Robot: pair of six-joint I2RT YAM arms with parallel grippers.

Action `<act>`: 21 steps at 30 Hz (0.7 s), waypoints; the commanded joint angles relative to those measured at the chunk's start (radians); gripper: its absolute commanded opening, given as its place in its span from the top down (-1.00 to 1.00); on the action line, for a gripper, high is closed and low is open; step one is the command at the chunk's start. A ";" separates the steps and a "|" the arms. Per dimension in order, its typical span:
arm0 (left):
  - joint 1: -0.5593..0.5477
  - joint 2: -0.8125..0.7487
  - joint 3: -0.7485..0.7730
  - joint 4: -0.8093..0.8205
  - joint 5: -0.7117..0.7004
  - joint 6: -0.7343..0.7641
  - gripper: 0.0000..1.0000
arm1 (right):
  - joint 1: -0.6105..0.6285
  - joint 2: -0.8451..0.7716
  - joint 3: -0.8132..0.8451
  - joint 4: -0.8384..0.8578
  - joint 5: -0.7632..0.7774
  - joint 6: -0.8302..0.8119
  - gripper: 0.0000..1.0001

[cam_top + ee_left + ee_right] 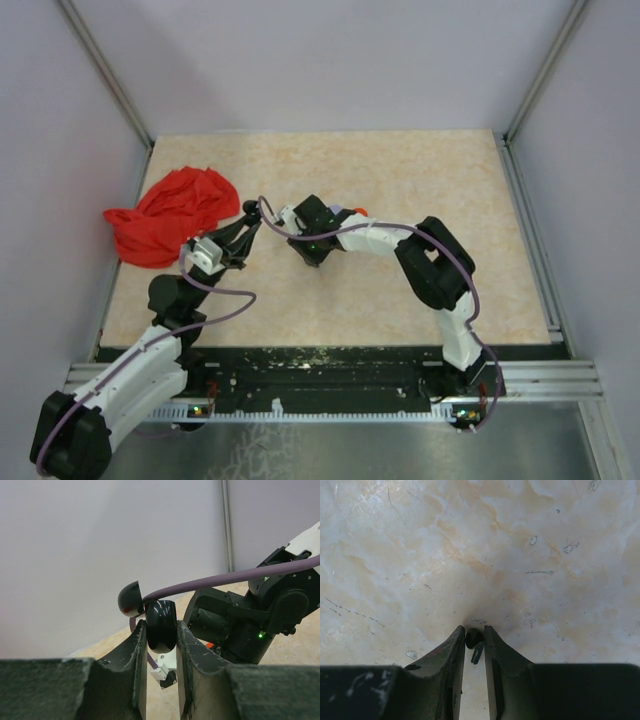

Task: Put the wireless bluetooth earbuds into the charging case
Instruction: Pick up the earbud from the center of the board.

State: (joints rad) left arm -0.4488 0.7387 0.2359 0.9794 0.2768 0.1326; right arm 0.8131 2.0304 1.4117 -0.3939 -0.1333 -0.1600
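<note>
Right wrist view: I had the right gripper (474, 630) closing on a tiny black earbud (473, 639), down on the table (530, 580) at six o'clock.
It showed a rounded head and a short stem. My left gripper (160, 626) clenched the glossy black charging case (160, 616), raised, with its lid (131, 599) open toward ten. The pick-up was in hand. Next, I judged, came a lift and careful alignment over the case.

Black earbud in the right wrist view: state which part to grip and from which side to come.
Grip the black earbud by its rounded head, coming straight down from above onto the table. The head is the widest part and fills the gap between the fingers of the right end effector, while the thin stem offers little to pinch.
</note>
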 commanded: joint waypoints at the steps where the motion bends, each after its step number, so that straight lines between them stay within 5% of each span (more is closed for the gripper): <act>1: -0.005 -0.008 0.033 0.014 0.025 0.002 0.99 | 0.027 0.031 0.046 -0.038 0.036 -0.023 0.56; 21: -0.004 -0.001 0.034 0.015 0.034 -0.003 0.99 | 0.064 0.032 0.079 -0.157 0.152 -0.021 0.63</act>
State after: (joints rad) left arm -0.4469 0.7391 0.2371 0.9756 0.2657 0.1337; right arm 0.8597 2.0529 1.4734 -0.5114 0.0013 -0.1646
